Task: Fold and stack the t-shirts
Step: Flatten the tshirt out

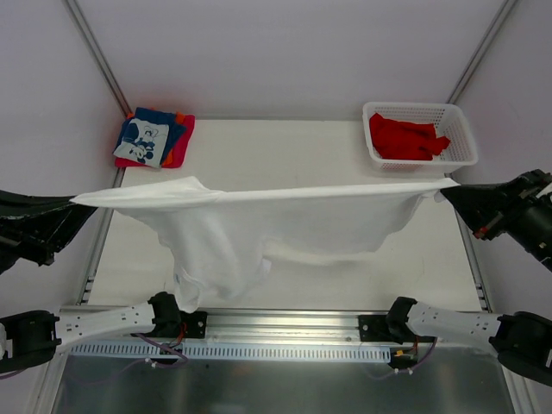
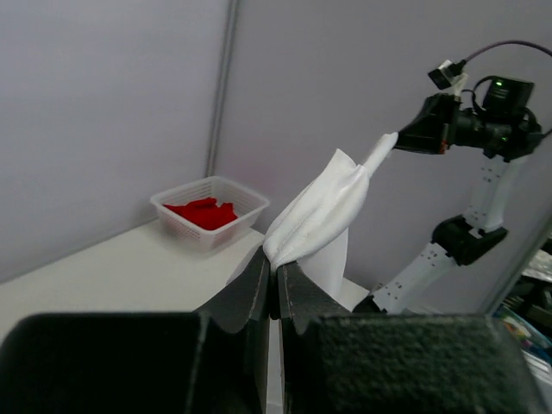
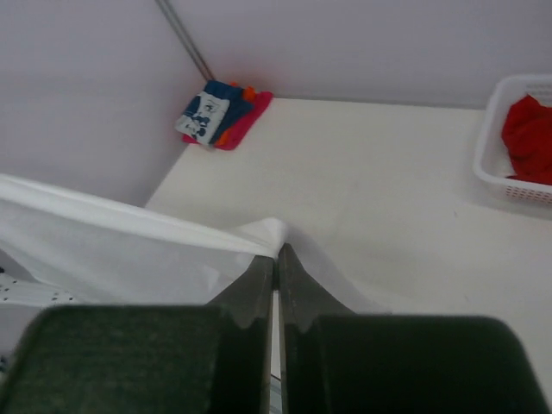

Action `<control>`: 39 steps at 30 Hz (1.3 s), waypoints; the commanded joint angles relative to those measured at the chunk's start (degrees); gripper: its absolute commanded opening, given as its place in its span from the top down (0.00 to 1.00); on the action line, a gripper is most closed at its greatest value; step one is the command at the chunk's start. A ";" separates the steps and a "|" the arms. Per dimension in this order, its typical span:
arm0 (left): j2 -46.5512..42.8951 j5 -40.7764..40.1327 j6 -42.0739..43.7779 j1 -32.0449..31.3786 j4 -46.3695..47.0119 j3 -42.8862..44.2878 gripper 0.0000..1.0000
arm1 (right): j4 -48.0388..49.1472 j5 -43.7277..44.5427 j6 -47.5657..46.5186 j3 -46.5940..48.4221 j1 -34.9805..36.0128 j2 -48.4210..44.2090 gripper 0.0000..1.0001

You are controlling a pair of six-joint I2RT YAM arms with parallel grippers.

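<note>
Left pincer [image 2: 276, 269] and right pincer [image 3: 278, 257] both clenched on white t-shirt [image 1: 259, 233], stretched between them, body sagging below. Risk: thin edge pinches could slip under tension, shirt drops crumpled.

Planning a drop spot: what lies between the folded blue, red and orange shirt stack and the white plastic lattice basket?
Only bare pale tabletop, seen in the top view.

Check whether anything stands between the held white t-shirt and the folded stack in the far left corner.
Nothing visible does. The table between the white t-shirt and the folded stack is bare; the basket sits far right, aside.
</note>
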 commanded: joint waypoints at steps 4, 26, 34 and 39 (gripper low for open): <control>-0.54 14.90 -6.04 -0.19 -0.68 6.07 1.00 | 8.55 -13.32 -3.25 -5.79 -0.09 -9.02 0.99; -10.02 25.83 -23.54 5.79 -0.94 -3.47 1.00 | 2.43 -20.48 8.26 -17.57 -13.27 -24.85 1.00; -16.62 0.38 -19.40 5.70 -1.91 -23.60 1.00 | -0.83 12.13 7.82 -38.22 -12.48 -29.34 0.99; -15.49 -13.28 -17.91 5.61 -1.73 -32.31 1.00 | -0.05 20.84 8.53 -48.60 -12.39 -28.03 0.99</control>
